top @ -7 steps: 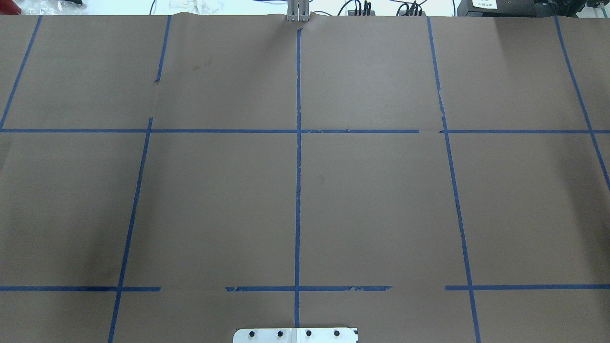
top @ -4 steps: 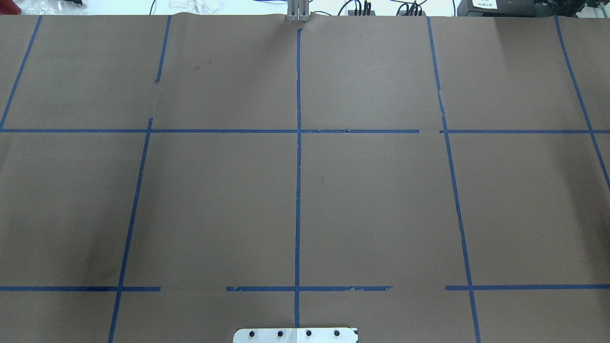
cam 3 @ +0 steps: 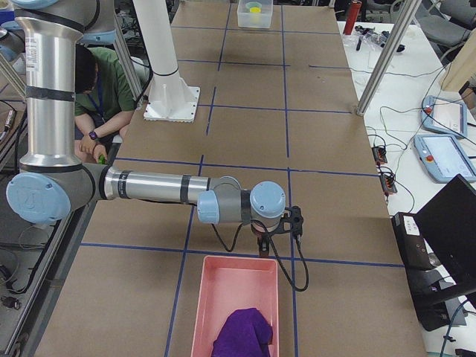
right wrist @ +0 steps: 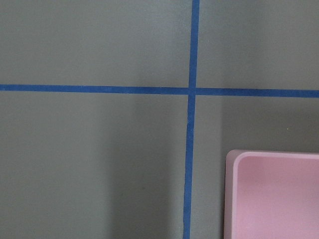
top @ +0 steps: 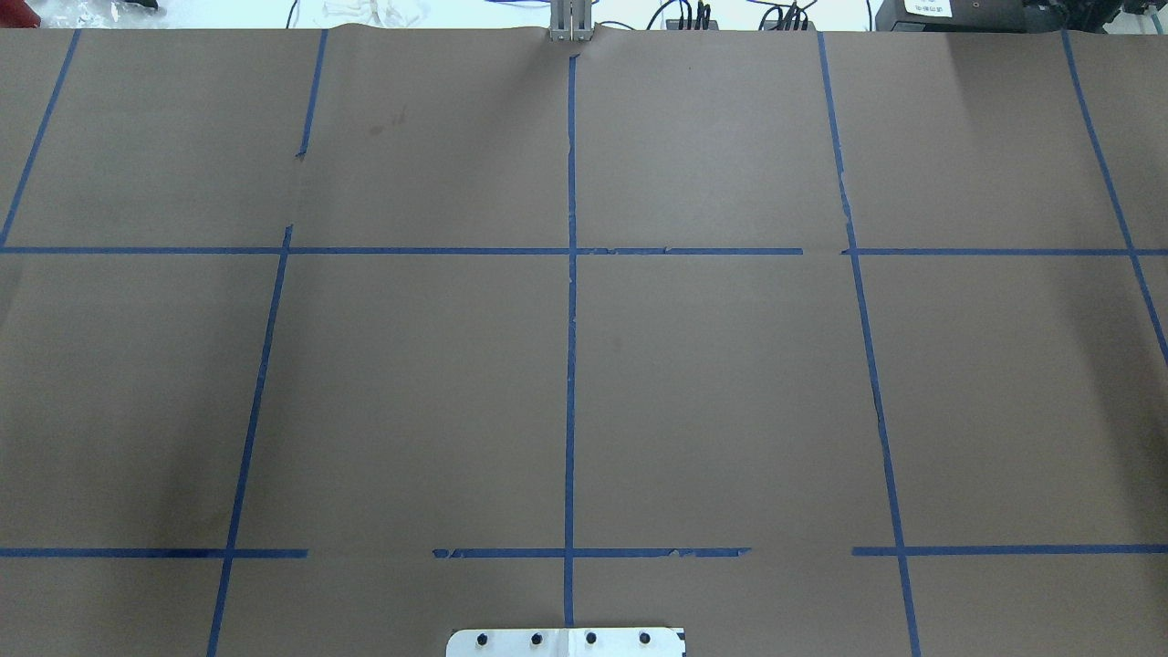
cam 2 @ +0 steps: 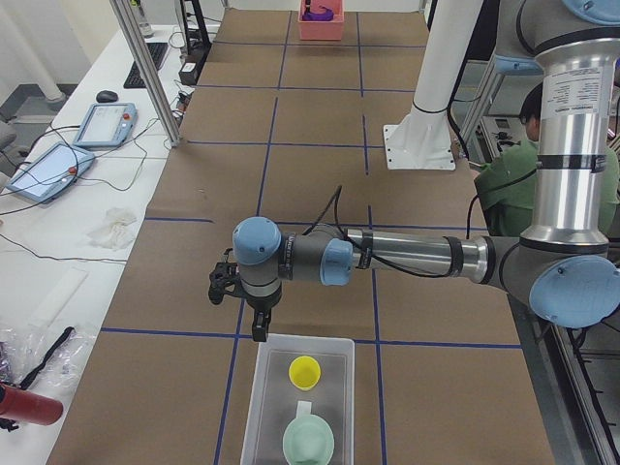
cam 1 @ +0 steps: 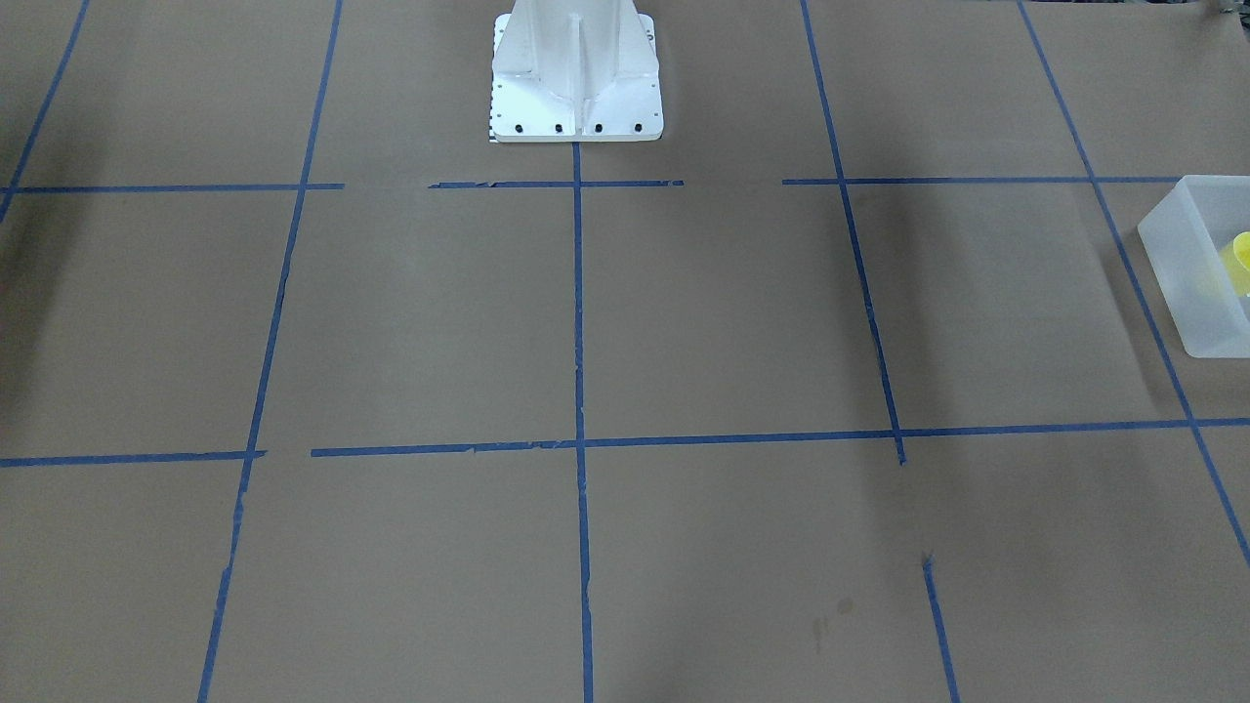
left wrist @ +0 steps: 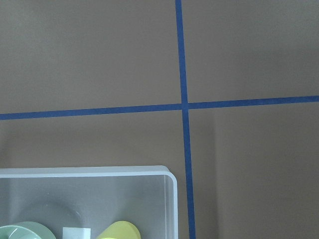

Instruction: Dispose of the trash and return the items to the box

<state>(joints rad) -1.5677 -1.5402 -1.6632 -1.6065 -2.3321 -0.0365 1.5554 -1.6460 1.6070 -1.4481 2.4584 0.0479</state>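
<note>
The frosted-white box [cam 2: 305,340] stands at the table's end on my left side. It also shows at the right edge of the front-facing view [cam 1: 1187,283] and in the left wrist view [left wrist: 99,172]. Inside it are the yellow cup [cam 2: 304,370] and the mint-green bowl [cam 2: 308,441], with a small white piece [cam 2: 303,407] between them. My left gripper [cam 2: 259,327] hangs just beyond the box's far rim, outside it. My right gripper [cam 3: 264,249] hangs by the rim of a pink bin [cam 3: 234,260]. I cannot tell whether either gripper is open or shut.
The pink bin holds a purple cloth [cam 3: 242,335]; its corner shows in the right wrist view [right wrist: 232,199]. My white base [cam 1: 576,78] stands at the table's near edge. A person in green [cam 3: 93,97] sits behind me. Tablets and cables lie on the side bench [cam 2: 58,170].
</note>
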